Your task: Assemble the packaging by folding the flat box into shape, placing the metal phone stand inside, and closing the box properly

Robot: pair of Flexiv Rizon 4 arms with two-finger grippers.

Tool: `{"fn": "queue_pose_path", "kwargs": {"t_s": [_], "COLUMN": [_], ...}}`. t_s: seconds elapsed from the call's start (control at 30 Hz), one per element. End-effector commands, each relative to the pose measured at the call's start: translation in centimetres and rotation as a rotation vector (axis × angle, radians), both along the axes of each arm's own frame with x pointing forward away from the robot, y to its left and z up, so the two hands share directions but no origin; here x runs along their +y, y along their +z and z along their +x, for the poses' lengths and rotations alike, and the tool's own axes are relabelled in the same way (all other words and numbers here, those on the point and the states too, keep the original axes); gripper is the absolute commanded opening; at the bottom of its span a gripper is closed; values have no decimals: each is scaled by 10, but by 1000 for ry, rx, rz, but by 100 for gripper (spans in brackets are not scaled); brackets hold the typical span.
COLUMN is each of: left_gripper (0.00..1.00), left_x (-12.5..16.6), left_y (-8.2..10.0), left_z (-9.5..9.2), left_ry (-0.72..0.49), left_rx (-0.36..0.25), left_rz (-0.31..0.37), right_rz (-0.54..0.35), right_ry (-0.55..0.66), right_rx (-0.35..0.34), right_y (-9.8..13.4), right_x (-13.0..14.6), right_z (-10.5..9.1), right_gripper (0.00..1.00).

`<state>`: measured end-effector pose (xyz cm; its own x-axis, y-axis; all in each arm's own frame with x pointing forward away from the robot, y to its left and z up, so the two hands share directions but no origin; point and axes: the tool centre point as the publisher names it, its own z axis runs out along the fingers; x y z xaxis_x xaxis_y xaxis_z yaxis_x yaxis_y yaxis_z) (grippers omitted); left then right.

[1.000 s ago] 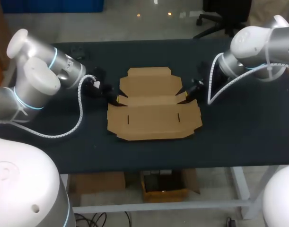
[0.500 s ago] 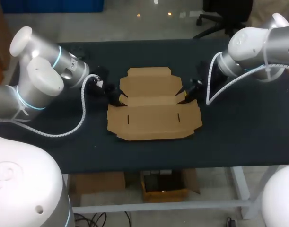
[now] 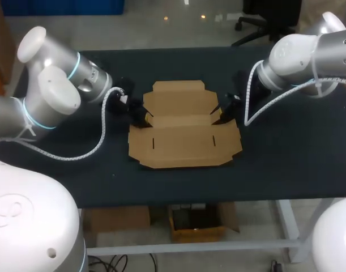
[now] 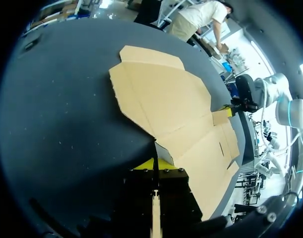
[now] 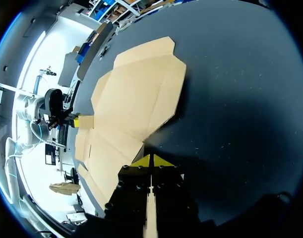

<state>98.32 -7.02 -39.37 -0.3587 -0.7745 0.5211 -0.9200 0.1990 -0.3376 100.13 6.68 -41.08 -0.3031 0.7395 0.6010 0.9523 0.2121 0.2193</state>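
The box (image 3: 184,127) lies flat and unfolded at the middle of the table (image 3: 286,164), its long sides running along the table's near and far edges; I judge this lets both ends be raised at once. The left gripper (image 4: 154,163) is shut and pressed against the small flap at the box's left end, its tips meeting with nothing between; the right gripper (image 5: 151,161) presses against the flap at the right end likewise (the phone stand I cannot make out in any view).
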Motion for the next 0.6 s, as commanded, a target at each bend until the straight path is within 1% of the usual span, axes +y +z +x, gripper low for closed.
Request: {"fn": "queue_pose_path", "kwargs": {"t_s": [0.03, 0.3, 0.5, 0.6], "left_gripper": [0, 0, 0, 0], "left_x": [-3, -6, -8, -10], "left_y": [4, 4, 3, 4], "left_z": [-1, -3, -8, -11], "left_ry": [0, 16, 31, 53], "left_rx": [1, -6, -6, -7], "left_rz": [14, 47, 59, 86], "right_rz": [-22, -39, -50, -67], "right_ry": [-10, -18, -19, -27], "right_rx": [-5, -3, 6, 10], "right_y": [4, 5, 5, 6], "right_x": [4, 5, 7, 9], "right_z": [-4, -5, -6, -7], "right_gripper": [0, 0, 0, 0]}}
